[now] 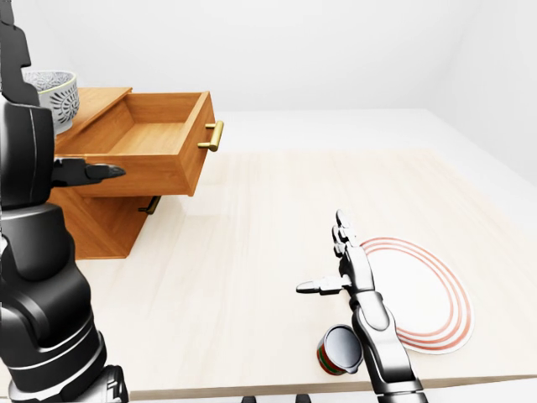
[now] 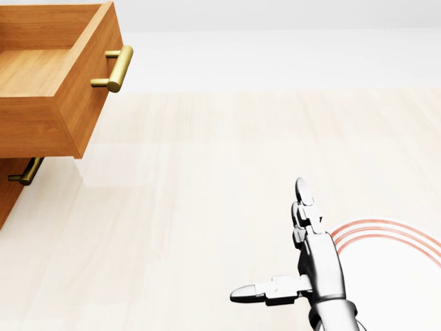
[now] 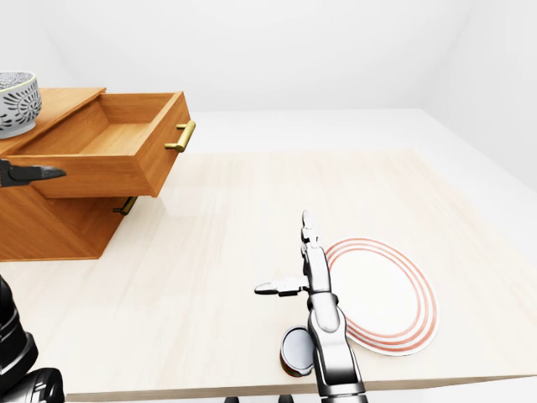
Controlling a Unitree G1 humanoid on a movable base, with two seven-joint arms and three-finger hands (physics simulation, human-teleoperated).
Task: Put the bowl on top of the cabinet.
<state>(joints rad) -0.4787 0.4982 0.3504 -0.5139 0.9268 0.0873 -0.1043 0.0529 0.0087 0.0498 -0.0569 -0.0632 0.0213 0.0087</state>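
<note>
One bowl [image 1: 54, 101] tops the single cabinet [image 1: 105, 227] far left, half-hidden behind the left hand [image 1: 38, 159], grip unreadable; right hand [image 1: 346, 273] splayed beside one plate [image 1: 419, 294]

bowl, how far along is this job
Looks done: the bowl sits on the cabinet, beside its open drawer. Nothing is in hand: the right hand is open and empty over the table. Nothing seems left.
</note>
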